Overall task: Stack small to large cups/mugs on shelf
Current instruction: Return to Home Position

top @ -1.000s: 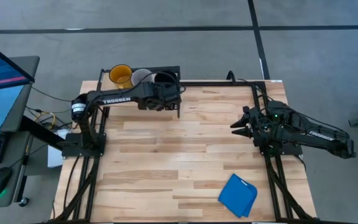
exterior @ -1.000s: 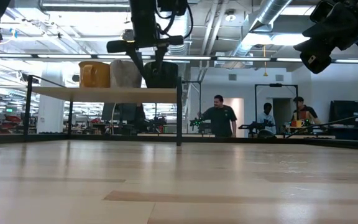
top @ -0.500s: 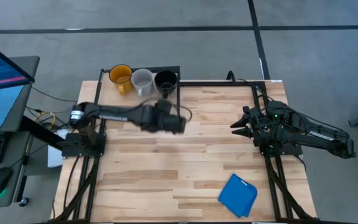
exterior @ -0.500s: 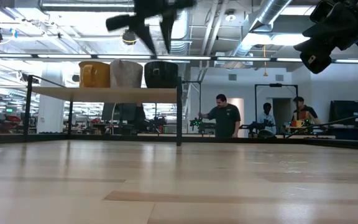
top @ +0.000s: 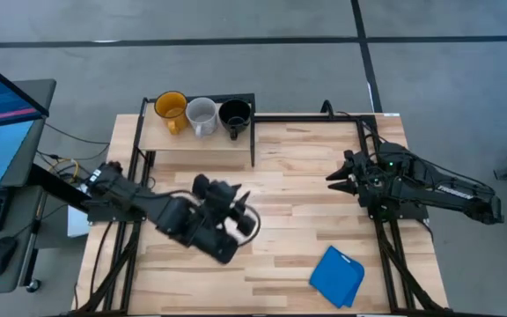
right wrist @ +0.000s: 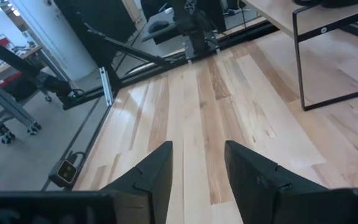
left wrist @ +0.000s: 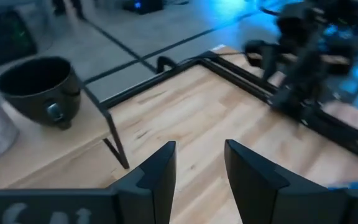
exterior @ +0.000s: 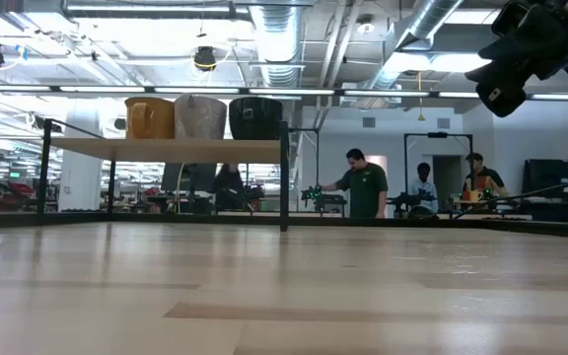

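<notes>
Worktop: slatted light-wood worktop [top: 289, 176] carries everything. Its middle is bare, giving both arms room to swing.
Shelf: raised light-wood shelf w/ black metal frame [top: 202, 141] stands at the worktop's back-left corner, on the left arm's side. That is prob. why this arm serves it.
Left hand: left hand [left wrist: 199, 171] hangs over the worktop left of centre, well apart from the shelf. Fingers are parted a moderate gap w/ nothing between them. Placing looks done, so no reason to grip.
Right hand: right hand [right wrist: 197, 168] sits parked by the right edge, fingers apart, empty, waiting.
Cloth: folded blue cloth [top: 337, 276] lies near the front edge, well apart from the shelf, no part of the job.
Mugs: glossy black mug [top: 234, 113], pale grey-white mug [top: 202, 114] and yellow-orange mug [top: 171, 107] stand upright in a row on the shelf. They are just beside one another, not nested. Size diff. too slight to judge.
</notes>
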`<act>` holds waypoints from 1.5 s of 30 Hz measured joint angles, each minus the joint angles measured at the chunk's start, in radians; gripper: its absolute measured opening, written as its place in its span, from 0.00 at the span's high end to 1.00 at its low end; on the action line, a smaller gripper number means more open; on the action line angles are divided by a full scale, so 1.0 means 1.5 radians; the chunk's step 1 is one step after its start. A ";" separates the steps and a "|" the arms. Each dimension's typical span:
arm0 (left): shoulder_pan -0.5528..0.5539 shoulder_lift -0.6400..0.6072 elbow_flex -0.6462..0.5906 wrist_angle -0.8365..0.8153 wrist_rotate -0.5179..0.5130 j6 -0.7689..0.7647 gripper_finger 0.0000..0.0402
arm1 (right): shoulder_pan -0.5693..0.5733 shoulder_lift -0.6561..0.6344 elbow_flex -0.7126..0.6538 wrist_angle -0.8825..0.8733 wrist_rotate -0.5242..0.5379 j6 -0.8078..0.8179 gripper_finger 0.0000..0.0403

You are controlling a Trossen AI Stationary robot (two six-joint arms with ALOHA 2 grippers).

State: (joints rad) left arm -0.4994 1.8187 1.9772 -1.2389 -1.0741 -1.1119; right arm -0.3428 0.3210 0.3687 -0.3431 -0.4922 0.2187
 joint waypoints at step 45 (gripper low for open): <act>-0.104 -0.357 -0.635 0.261 -0.073 0.021 0.68 | 0.001 0.000 0.000 0.140 0.190 -0.012 0.58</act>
State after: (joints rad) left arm -0.6561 1.2829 1.0246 -0.8469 -1.1833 -1.0805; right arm -0.3416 0.3212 0.3683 -0.1332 -0.2078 0.2008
